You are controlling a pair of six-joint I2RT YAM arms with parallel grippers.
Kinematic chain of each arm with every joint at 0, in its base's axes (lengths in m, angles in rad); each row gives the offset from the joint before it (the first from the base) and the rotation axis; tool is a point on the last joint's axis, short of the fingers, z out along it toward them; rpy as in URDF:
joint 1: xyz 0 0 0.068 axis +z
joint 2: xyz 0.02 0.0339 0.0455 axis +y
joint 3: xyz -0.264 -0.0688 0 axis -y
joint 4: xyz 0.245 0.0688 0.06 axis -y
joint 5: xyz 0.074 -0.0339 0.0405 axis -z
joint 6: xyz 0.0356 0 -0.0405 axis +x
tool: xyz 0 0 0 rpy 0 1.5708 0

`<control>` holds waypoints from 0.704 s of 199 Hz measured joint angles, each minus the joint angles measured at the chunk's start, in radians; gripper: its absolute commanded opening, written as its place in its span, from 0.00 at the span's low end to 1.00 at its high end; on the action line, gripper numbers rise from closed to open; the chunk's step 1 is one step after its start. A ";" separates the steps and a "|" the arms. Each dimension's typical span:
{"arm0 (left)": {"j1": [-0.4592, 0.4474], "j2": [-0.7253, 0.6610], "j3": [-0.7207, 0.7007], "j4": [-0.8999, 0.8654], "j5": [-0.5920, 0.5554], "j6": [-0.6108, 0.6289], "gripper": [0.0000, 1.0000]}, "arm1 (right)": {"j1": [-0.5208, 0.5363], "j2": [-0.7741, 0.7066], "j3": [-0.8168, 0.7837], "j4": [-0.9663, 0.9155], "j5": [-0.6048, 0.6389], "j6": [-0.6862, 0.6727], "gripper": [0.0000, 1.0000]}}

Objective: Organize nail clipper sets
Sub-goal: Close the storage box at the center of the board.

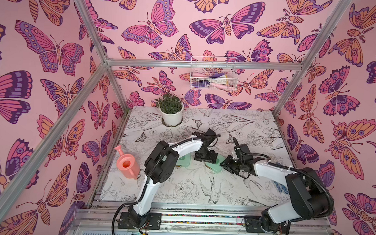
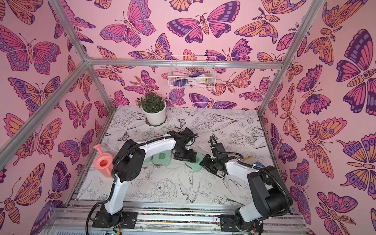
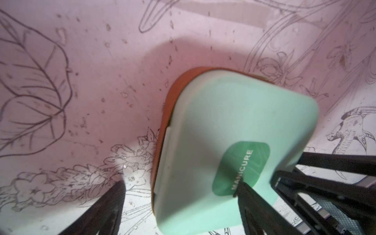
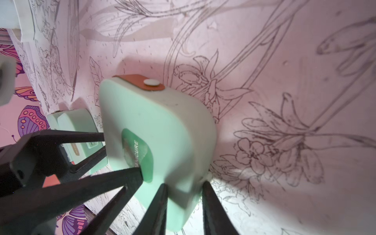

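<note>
A closed mint-green nail clipper case [image 1: 213, 166] [image 2: 193, 164] with a green MANICURE label [image 3: 244, 162] and a brown strap [image 4: 140, 83] lies mid-table between both arms. My right gripper [image 4: 185, 184] [image 1: 224, 163] is shut on the case's near corner, one finger on its top face and one at its edge. My left gripper [image 3: 180, 184] [image 1: 206, 157] stands open over the same case: one fingertip [image 3: 241, 188] rests on the label, the other finger [image 3: 109, 203] is beside the case over the table. Two more closed mint cases [image 2: 161, 159] [image 4: 75, 122] sit just left, partly hidden by the left arm.
A pink watering can [image 1: 127, 163] stands at the left edge. A potted plant [image 1: 171, 110] is at the back left. A wire basket [image 1: 213, 75] hangs on the back wall. A blue dotted glove [image 1: 282, 188] lies under the right arm.
</note>
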 measured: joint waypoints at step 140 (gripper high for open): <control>0.000 0.000 0.000 -0.004 0.011 0.000 0.87 | 0.011 0.057 -0.019 0.162 -0.005 0.031 0.32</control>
